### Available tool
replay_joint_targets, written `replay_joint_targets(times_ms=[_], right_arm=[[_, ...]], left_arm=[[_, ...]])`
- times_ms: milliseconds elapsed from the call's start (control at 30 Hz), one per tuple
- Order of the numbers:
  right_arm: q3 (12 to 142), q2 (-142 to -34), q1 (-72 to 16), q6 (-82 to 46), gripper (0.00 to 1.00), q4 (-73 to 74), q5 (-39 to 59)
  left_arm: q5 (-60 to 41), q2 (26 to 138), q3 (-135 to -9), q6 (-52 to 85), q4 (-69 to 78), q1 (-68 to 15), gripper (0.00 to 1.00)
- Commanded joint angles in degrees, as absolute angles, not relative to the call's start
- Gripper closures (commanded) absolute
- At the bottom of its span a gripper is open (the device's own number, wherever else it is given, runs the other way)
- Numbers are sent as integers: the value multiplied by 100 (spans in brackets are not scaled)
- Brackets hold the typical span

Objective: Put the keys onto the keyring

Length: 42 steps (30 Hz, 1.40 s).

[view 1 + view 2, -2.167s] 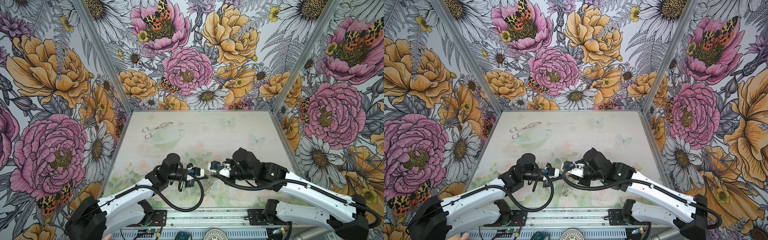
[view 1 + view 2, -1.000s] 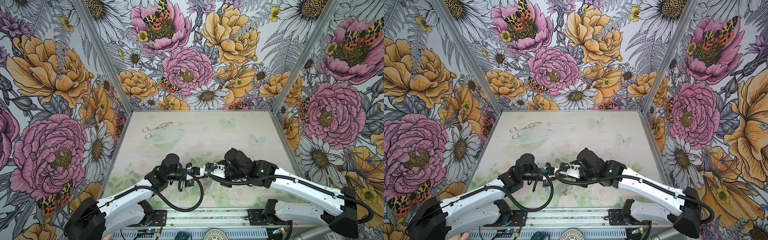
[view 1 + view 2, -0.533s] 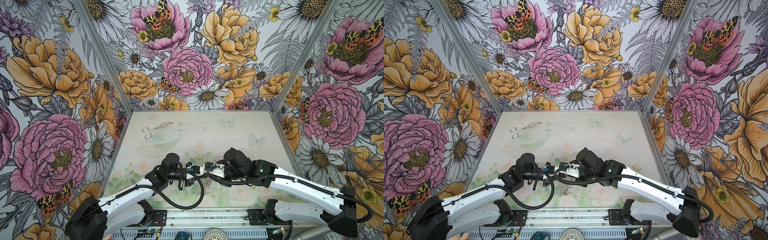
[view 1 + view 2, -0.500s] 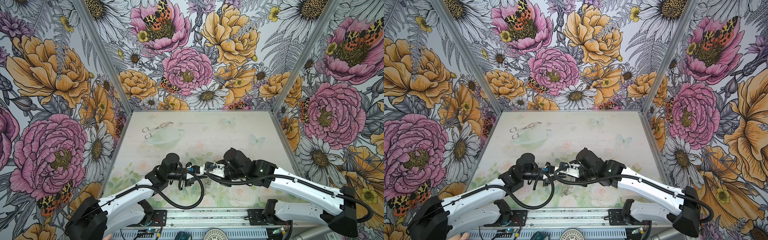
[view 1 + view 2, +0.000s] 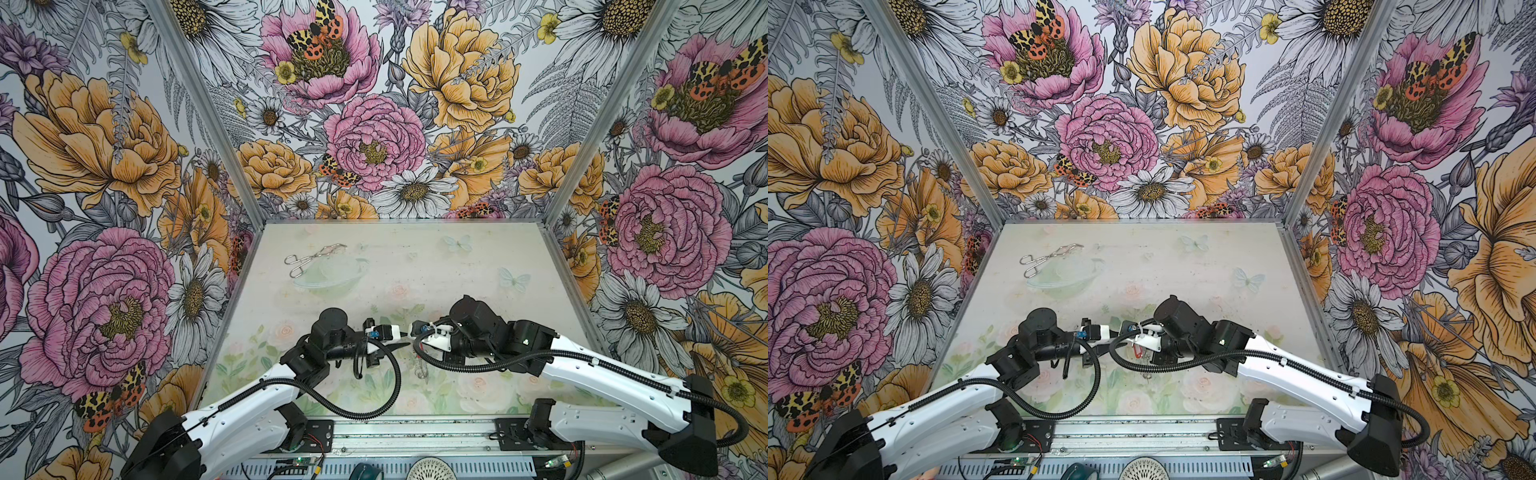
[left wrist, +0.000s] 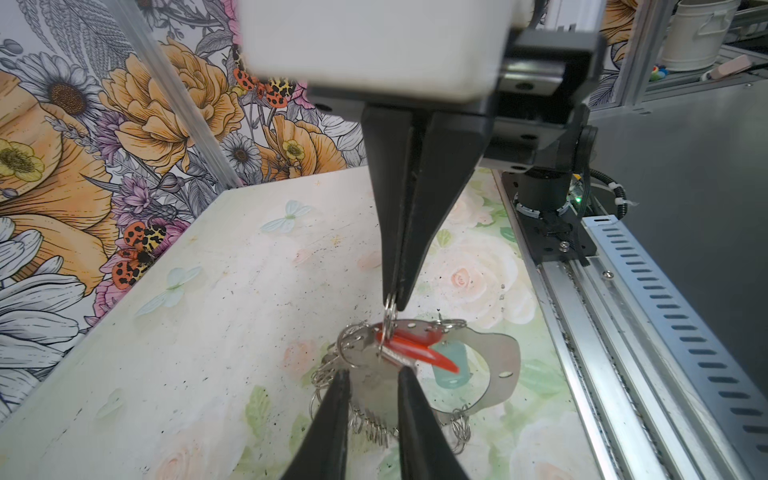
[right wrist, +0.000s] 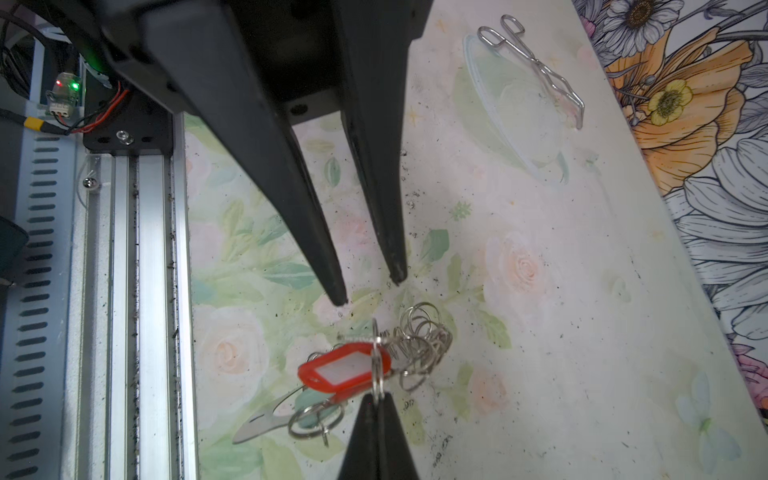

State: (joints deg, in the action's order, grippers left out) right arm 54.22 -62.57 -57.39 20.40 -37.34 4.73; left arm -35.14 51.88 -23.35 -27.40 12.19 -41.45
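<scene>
Right pincer (image 6: 392,303) is pinched fully together on the small silver ring at the top of the keys (image 7: 345,372). The red tag (image 6: 415,353) with its white label hangs from that ring just below the tips.

Left pincer (image 7: 368,291) stands partly open with nothing in its grasp. In the right wrist view its two black tips sit just short of the bundle, with a sliver of bench (image 7: 540,291) showing between them and the metal.

The keyring (image 6: 500,365), a flat grey hoop with punched holes, sits right under the tag. Its fringe of small rings (image 7: 419,336) bunches up beside the tag. The hoop hangs from the held ring, clear of the bench.

In both top views the two pincers meet tip to tip over the front middle of the bench, close to the front rail (image 5: 415,432). The bundle shows as a red and silver speck beneath them. Silver tongs (image 5: 313,258) lie well apart from all this, at the far left of the bench.
</scene>
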Motion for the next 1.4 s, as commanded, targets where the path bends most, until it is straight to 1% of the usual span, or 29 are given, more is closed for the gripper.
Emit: replay_joint_targets(times_ms=[0,167,367,667,833,1000,1200,1367], right_arm=[[5671,-6220,-5702,2110,100,-3694,644],[5715,-6300,-5715,2114,100,-3691,773],[5713,-6284,-5728,2107,100,-3691,858],[5696,-6319,-5741,2089,100,-3674,879],[5696,-6337,-5754,2080,100,-3674,831],[5687,-6350,-5755,2079,100,-3675,734],[5721,-6405,-5764,2076,100,-3669,807],[5730,-6405,-5774,2079,100,-3665,797]], left_arm=[[-3148,5021,-2223,-2726,1540,-4168,76],[-3279,5220,-2289,-2794,1552,-4310,73],[-3335,5591,-2425,-2849,1553,-4426,73],[-3370,5642,-2470,-2807,1555,-4456,81],[-3444,5605,-2461,-2786,1541,-4454,76],[-3555,5571,-2470,-2806,1415,-4434,76],[-3570,5658,-2548,-2769,1415,-4444,79],[-3567,5740,-2584,-2769,1424,-4447,86]])
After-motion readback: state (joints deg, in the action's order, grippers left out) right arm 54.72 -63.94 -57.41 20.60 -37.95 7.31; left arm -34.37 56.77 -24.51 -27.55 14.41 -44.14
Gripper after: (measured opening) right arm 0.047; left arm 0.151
